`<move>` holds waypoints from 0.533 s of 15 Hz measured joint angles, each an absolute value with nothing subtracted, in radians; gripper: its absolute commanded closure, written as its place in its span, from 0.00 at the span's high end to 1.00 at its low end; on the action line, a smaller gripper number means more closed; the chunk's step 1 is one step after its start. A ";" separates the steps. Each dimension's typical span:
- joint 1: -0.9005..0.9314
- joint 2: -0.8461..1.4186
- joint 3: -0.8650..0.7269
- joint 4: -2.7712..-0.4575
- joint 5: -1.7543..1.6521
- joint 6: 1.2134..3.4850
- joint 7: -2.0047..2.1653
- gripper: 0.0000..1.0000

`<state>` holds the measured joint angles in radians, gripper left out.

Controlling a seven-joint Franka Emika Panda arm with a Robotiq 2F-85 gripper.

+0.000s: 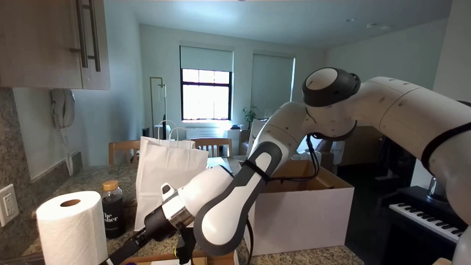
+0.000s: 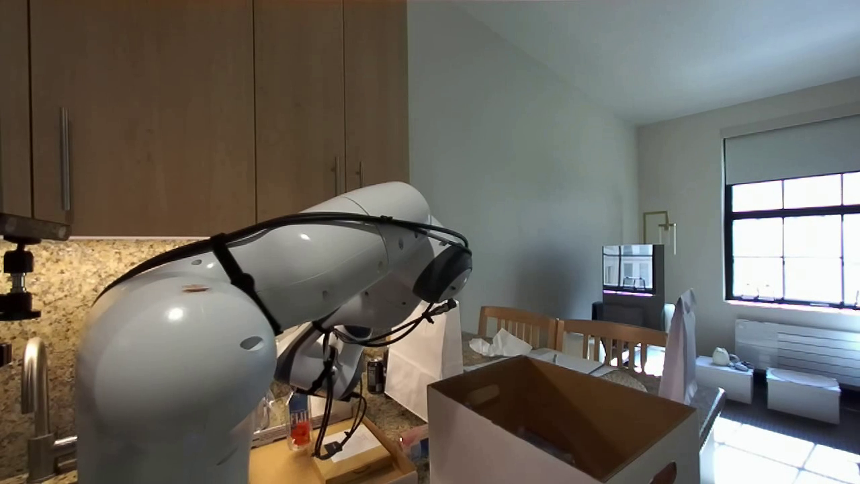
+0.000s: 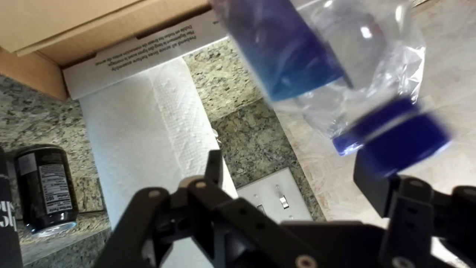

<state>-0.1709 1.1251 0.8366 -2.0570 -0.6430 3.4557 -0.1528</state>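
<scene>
Wrist view: the tool (image 3: 292,169) is spread, its two fingers well apart and nothing pinched between them. The water bottle (image 3: 310,72) lies ahead of the tool, offset towards the finger at the right of this view. Its dark blue cap (image 3: 405,143) is the nearest part and overlaps that fingertip in sight; the cap is blurred, so contact cannot be confirmed. The long axis runs aslant, from the cap at lower right to the blue label at the upper margin. Lettering appears inverted here, so the cap end is judged to be uppermost. The paper towel roll (image 3: 145,115) stands on the opposite side, next to the printed edge of the cardboard tray (image 3: 87,82).

In an exterior view, the arm (image 1: 222,224), the only one present, reaches down over the counter (image 1: 84,184) towards its wall-side edge, near the paper towel roll. The water bottle cannot be made out with certainty there.

In an exterior view, the tool is hidden behind the arm. A bottle lettered FIJI, taken to be the same one, appears upright just in front of the tray's far edge, left of the carton (image 2: 363,440). Whether its base bears on the tray cannot be determined.
</scene>
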 measured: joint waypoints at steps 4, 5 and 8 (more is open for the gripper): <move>-0.225 1.125 0.861 -2.032 -0.643 3.456 -0.153 1.00; -0.239 1.125 0.868 -2.027 -0.643 3.456 -0.153 1.00; -0.270 1.123 0.883 -2.013 -0.643 3.456 -0.153 1.00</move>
